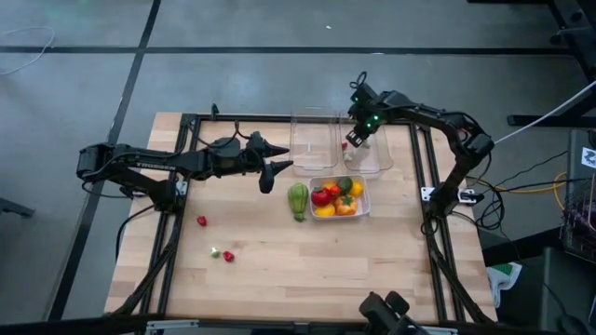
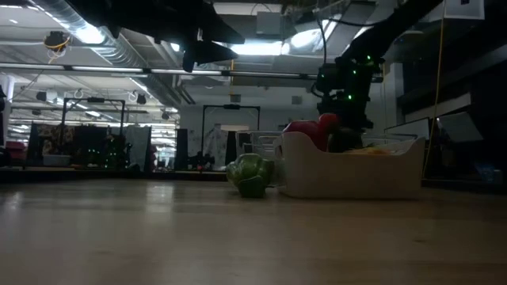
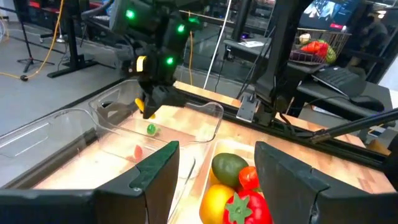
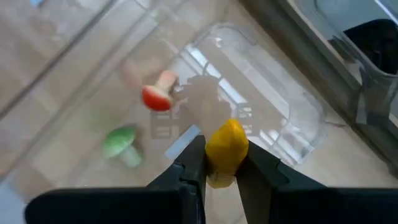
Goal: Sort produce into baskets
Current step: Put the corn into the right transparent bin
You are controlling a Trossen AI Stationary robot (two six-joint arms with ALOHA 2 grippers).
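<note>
Over the clear tub [image 4: 261, 93], right jaws [image 4: 221, 171] clamped on a yellow piece [image 4: 227, 149]; left jaws [image 3: 217, 177] half-open, empty.

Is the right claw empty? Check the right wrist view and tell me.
No: the right claw is shut on a small yellow piece, held above the clear basket with the red and green bits inside.

Right claw [image 4: 221, 163] pinches yellow piece [image 4: 226, 148] above clear tub [image 4: 273, 99].

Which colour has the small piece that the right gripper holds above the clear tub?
Yellow. The small piece shows best in the right wrist view.
</note>
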